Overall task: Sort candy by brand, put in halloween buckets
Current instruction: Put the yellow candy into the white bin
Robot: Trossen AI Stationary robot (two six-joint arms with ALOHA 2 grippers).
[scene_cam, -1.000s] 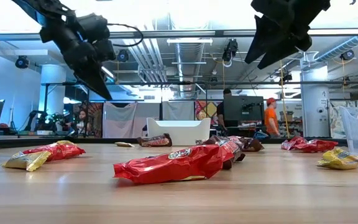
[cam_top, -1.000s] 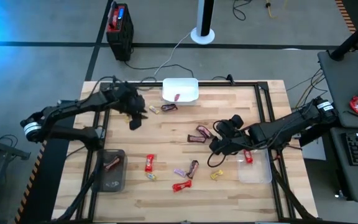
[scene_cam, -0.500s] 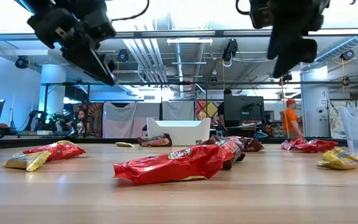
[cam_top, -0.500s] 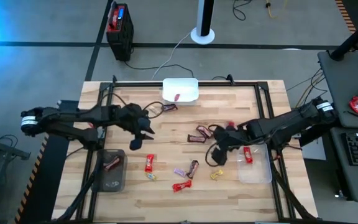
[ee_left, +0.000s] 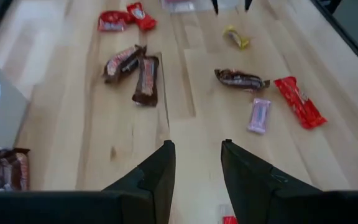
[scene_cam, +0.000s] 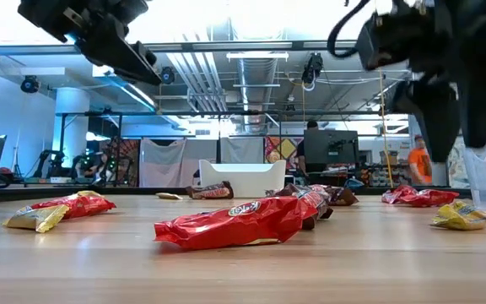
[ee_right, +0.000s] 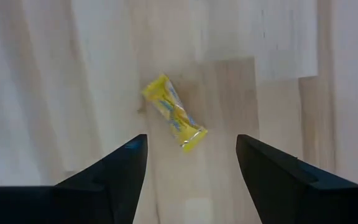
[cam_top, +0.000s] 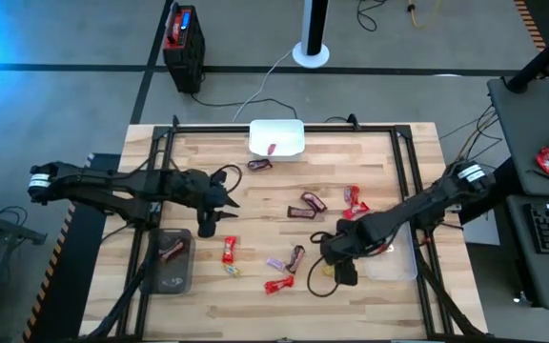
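Note:
Wrapped candies lie scattered on the wooden table. My right gripper (cam_top: 343,272) is open and points down over a yellow candy (ee_right: 174,114), which lies flat on the wood between and beyond its two fingers, untouched. My left gripper (cam_top: 208,221) is open and empty above the table's left middle, just far of a red candy (cam_top: 229,250). The white bin (cam_top: 276,138) stands at the far edge, the dark grey bin (cam_top: 172,259) at the near left with a brown candy in it, and the clear bin (cam_top: 394,259) at the right.
Brown candies lie at the far middle (cam_top: 258,164) and the centre (cam_top: 305,205). Red ones lie right of centre (cam_top: 354,198) and near the front (cam_top: 276,283). A purple one (cam_top: 275,263) and a brown one (cam_top: 296,255) lie between my grippers. A black-and-red box (cam_top: 183,36) stands on the floor.
My right gripper has gone toward the table's near edge, from the middle candies to above the yellow candy, and has come lower. My left gripper has gone from the far left toward the near edge and the table's middle. No candy has moved.

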